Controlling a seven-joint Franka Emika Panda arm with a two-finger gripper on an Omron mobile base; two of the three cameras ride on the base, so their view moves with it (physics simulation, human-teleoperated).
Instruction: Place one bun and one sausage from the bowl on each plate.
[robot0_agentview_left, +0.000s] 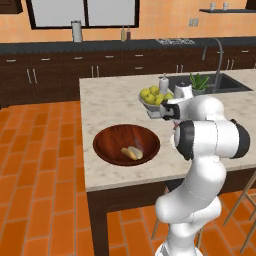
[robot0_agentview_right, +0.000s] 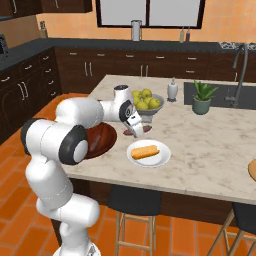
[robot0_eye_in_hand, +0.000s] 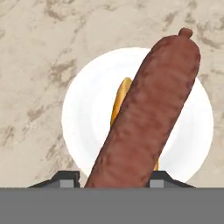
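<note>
Sausage first, as seen from the left base view: it cannot be made out there, but the large round dark reddish-brown wooden bowl (robot0_agentview_left: 127, 144) sits at centre on the pale marbled desk (robot0_agentview_left: 112, 100), with two pale tan elongated buns (robot0_agentview_left: 132, 153) left in its bottom. The white arm fills the right of that frame, and the small grey bowl of yellow-green fruit (robot0_agentview_left: 154, 97) stands above the wooden bowl.

Right base view: the tool (robot0_agentview_right: 136, 130) hangs at centre, just above and to the upper left of the small round white plate (robot0_agentview_right: 149, 152), where a golden-orange bun (robot0_agentview_right: 145, 150) already lies. A tan plate's edge (robot0_agentview_right: 252, 170) peeks in at far right.

Hand view: the slim reddish-brown sausage (robot0_eye_in_hand: 148, 113) runs from bottom centre to upper right, the tool clamped around its middle, directly over the white plate and bun.

I'd judge it light, firm and smooth-skinned, apt to roll; held by an end, it may swing or slip.
</note>
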